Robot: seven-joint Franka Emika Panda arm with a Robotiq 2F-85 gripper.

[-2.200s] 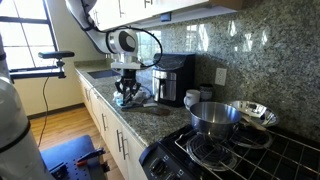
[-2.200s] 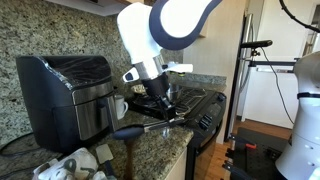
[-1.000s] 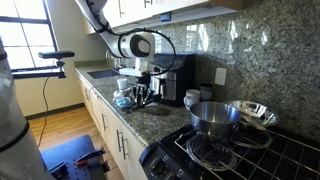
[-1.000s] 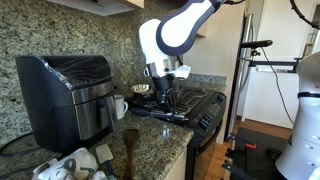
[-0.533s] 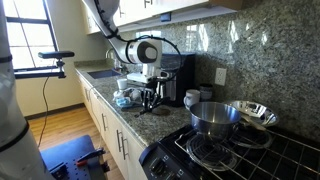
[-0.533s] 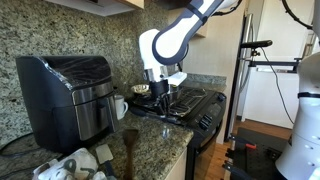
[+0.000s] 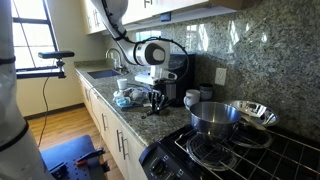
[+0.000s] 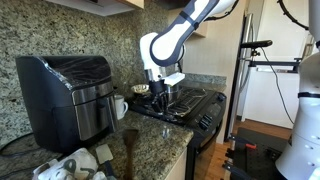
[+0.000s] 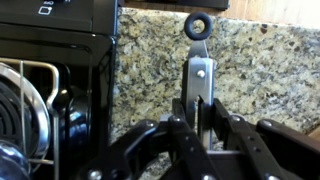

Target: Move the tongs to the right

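In the wrist view the tongs (image 9: pixel 201 75) vanish between the fingers of the tool (image 9: pixel 200 128), whose bases the bottom edge cuts off. In both exterior views the tongs are small but can be made out.

Speckled granite counter (image 7: pixel 133 118), matching backsplash (image 7: pixel 270 50). On the black stove (image 7: pixel 240 152): steel pot (image 7: pixel 213 117), with a steel bowl (image 7: pixel 256 112) just beside it. Black air fryer (image 8: pixel 68 95), white mug (image 8: pixel 119 106) beside it.

Granite counter (image 7: pixel 138 120), black air fryer (image 7: pixel 177 78), white mug (image 8: pixel 120 106)
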